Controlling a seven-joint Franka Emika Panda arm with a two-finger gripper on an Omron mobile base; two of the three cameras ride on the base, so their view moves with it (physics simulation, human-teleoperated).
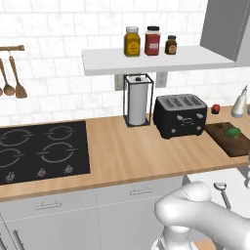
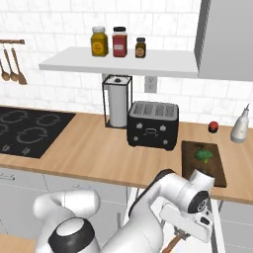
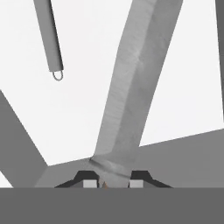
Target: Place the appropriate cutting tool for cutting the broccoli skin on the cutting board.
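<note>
The bright-green broccoli (image 1: 232, 131) (image 2: 203, 155) lies on the dark brown cutting board (image 1: 228, 145) (image 2: 205, 176) at the counter's right end. My gripper (image 3: 113, 183) (image 2: 178, 236) is low, in front of the counter and below the board, over a white open drawer (image 1: 233, 181). A long grey knife blade (image 3: 131, 83) runs away from between my fingertips (image 3: 89, 184), which press on its base. The knife's brown handle (image 2: 173, 243) sticks out under the hand. A second metal utensil (image 1: 222, 189) (image 3: 50, 37) lies in the drawer to the side.
A black toaster (image 1: 179, 116) (image 2: 152, 124) stands left of the board, with a paper-towel holder (image 1: 138, 100) to its left. A small red ball (image 2: 213, 126) and a white bottle (image 2: 239, 126) sit at the back right. The stove (image 1: 44, 151) is far left. A shelf (image 2: 123, 63) with jars hangs above.
</note>
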